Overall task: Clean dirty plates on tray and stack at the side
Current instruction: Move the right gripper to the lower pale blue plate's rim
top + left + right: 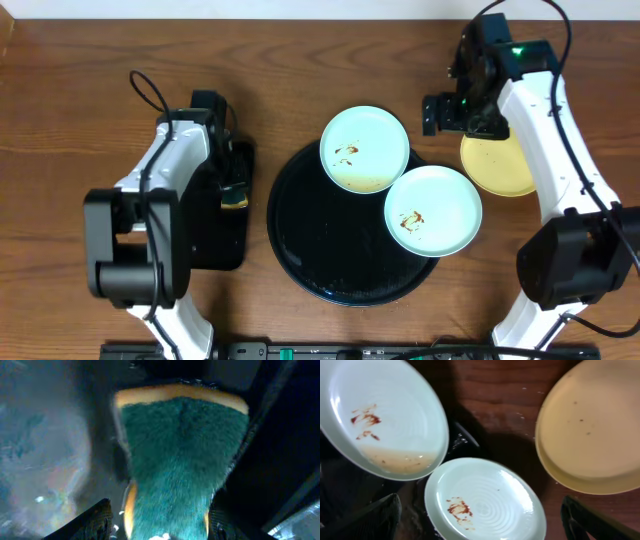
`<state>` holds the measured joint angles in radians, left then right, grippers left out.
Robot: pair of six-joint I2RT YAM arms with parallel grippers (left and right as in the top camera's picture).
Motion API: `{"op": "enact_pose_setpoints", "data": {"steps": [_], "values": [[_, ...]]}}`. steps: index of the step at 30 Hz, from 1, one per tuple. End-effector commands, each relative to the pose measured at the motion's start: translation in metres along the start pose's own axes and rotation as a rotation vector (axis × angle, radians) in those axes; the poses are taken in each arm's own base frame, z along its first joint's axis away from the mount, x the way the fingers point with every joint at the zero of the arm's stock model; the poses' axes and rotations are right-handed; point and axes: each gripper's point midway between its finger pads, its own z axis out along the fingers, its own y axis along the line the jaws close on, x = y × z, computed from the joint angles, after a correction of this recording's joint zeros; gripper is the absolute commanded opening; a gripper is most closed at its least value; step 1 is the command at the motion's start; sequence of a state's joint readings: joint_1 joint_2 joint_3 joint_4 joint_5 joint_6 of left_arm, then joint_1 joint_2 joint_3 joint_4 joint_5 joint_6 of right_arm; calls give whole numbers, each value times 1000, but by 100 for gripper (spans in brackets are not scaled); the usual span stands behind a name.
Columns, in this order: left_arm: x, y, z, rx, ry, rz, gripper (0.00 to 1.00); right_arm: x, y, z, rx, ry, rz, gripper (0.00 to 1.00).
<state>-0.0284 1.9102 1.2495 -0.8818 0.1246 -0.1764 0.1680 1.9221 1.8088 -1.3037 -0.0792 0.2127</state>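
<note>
Two pale blue plates with brown-red smears lie on the round black tray (320,250): one at its far edge (364,149) (380,415), the other at its right edge (433,210) (485,502). A pale yellow plate (497,168) (590,425) rests on the wood to the right of the tray, partly under my right arm. My right gripper (445,112) (480,527) hangs open and empty above the plates. My left gripper (232,180) (157,527) stands open around a green-and-yellow sponge (180,460); its left finger (95,522) is clear of the sponge.
The sponge lies on a smaller rectangular black tray (215,250) at the left, under my left arm. Bare wooden table (300,70) runs along the back and between the two trays. Cables trail behind both arms.
</note>
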Motion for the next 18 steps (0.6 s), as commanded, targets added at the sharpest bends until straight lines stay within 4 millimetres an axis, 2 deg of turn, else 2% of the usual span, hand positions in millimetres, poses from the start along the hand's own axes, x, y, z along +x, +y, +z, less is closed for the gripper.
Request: {"op": "enact_pose_setpoints", "data": {"steps": [1,2,4,6,8,9,11,12,14,15,16,17,18], "values": [[5,-9,13,54,43,39,64,4,8,2,-8,15,-10,99],[4,-10,15,62,42,40,59,5,8,2,-8,17,-12,99],[0,-11,16,65,27,43,31,7,11,2,-13,23,-18,96],[-4,-11,16,65,10,44,8,9,17,3,-31,30,-43,80],[-9,-6,16,31,-12,37,8,11,20,3,-32,34,-51,51],[-12,1,16,-7,-25,25,8,12,22,3,-31,37,-56,45],[-15,13,16,-77,-42,12,8,14,25,3,-31,42,-63,49],[-16,20,15,-108,-47,3,8,15,26,3,-31,44,-67,47],[-16,33,13,-168,-51,-37,8,18,28,3,-30,53,-70,32],[-16,41,12,-194,-54,-61,8,20,28,3,-29,60,-70,31],[-16,47,12,-212,-54,-84,8,22,28,3,-26,69,-70,36],[-15,52,11,-215,-49,-100,24,24,27,3,-24,80,-70,44],[-15,56,11,-214,-46,-118,33,27,26,3,-21,89,-69,41]]}}
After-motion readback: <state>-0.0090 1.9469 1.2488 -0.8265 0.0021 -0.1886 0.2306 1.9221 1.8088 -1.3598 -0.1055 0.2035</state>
